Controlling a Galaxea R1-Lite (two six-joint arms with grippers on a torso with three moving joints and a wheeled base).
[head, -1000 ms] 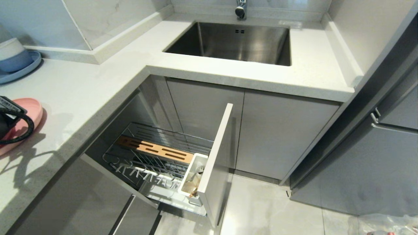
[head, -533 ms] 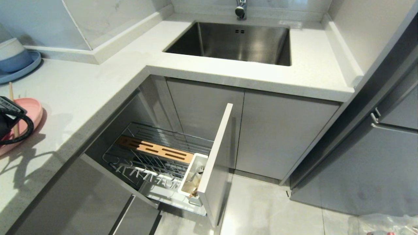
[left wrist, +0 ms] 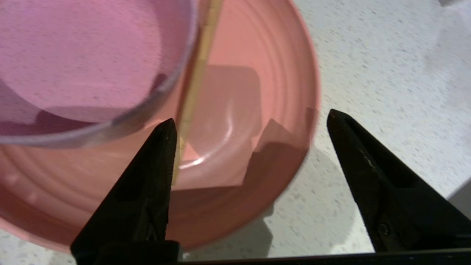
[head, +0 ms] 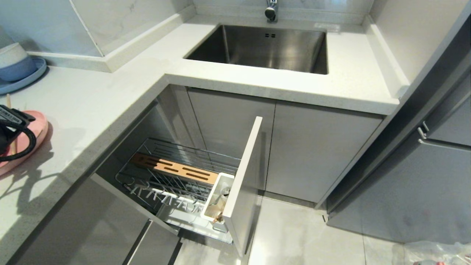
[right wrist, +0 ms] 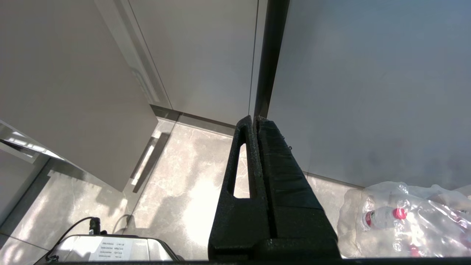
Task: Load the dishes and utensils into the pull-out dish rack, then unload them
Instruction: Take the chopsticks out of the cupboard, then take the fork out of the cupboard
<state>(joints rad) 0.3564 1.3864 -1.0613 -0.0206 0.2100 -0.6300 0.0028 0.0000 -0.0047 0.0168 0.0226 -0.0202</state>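
Hovering over pink plate (left wrist: 257,110), left gripper (left wrist: 250,121) jaws spread wide (empty); right gripper (right wrist: 255,123) clenched.

No text can be read. A white label (right wrist: 110,251) with small print is seen on a grey box near the floor in the right wrist view, and another (head: 8,115) on the left arm, both illegible.
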